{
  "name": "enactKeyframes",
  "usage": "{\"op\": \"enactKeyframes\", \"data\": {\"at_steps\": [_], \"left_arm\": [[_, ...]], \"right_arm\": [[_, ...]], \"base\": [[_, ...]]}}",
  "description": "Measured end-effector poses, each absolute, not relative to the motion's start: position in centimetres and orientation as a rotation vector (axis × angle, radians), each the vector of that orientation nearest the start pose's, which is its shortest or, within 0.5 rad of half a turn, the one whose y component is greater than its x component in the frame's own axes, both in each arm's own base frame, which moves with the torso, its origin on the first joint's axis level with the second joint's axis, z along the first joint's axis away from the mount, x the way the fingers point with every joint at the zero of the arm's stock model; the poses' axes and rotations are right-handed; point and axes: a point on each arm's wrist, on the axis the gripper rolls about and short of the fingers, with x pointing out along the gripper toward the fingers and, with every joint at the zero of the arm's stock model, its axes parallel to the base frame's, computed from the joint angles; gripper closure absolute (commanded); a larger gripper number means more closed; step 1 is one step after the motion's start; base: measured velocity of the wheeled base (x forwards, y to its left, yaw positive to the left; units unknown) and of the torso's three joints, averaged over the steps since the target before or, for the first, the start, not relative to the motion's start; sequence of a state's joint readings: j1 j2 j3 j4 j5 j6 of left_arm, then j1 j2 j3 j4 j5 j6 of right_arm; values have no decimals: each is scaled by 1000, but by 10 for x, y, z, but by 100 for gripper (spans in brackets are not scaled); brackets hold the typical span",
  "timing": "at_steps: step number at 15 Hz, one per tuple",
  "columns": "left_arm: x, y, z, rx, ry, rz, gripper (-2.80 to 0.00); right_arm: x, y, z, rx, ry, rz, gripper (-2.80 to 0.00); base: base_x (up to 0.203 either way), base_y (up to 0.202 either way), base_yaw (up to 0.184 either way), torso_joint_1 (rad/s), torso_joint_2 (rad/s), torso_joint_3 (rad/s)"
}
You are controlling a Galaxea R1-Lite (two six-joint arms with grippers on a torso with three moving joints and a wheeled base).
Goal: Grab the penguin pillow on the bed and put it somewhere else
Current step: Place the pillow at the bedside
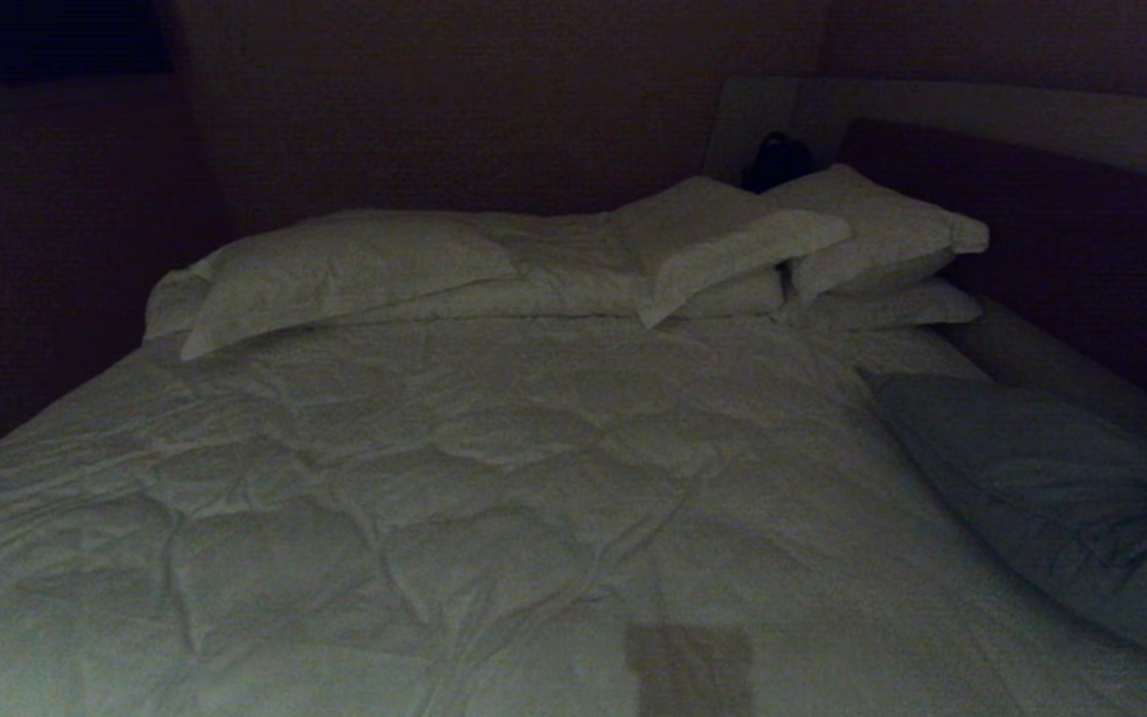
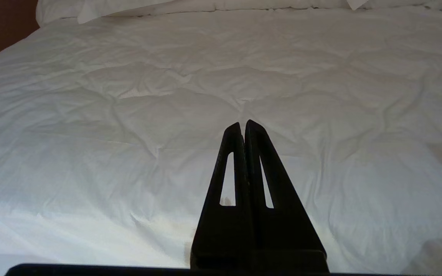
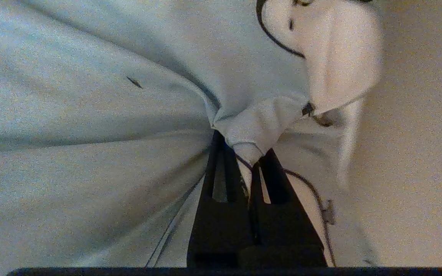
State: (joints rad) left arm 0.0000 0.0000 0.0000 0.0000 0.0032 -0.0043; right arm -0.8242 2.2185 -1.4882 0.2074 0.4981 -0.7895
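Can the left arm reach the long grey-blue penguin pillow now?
Probably not easily: the left end effector hangs shut over the white quilted bed, while the grey-blue penguin pillow lies at the far right edge.

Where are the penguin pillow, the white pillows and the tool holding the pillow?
penguin pillow (image 1: 1051,488), head view, its plain grey-blue face.
white pillows (image 1: 335,269), head view, middle of the leftmost one.
right tool (image 3: 249,159), right wrist view, between its tips, shut on a fold of the pillow.
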Motion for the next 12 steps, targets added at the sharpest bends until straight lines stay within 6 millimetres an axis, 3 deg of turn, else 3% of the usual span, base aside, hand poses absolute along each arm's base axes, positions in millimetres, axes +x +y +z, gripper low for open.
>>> {"op": "enactKeyframes", "data": {"at_steps": [4,7,8,12], "left_arm": [[-23,0,75,-5,0,3,0],[-23,0,75,-4,0,3,0],[-23,0,75,-4,0,2,0],[-23,0,75,-4,0,3,0]], "right_arm": [[272,-278,78,-114,818,55,0],[264,-267,77,-135,779,70,0],[263,-266,78,-154,764,69,-280],[264,-266,87,-205,703,62,-280]], "base": [[0,0,0,0,0,0],[0,0,0,0,0,0],[0,0,0,0,0,0],[0,0,0,0,0,0]]}}
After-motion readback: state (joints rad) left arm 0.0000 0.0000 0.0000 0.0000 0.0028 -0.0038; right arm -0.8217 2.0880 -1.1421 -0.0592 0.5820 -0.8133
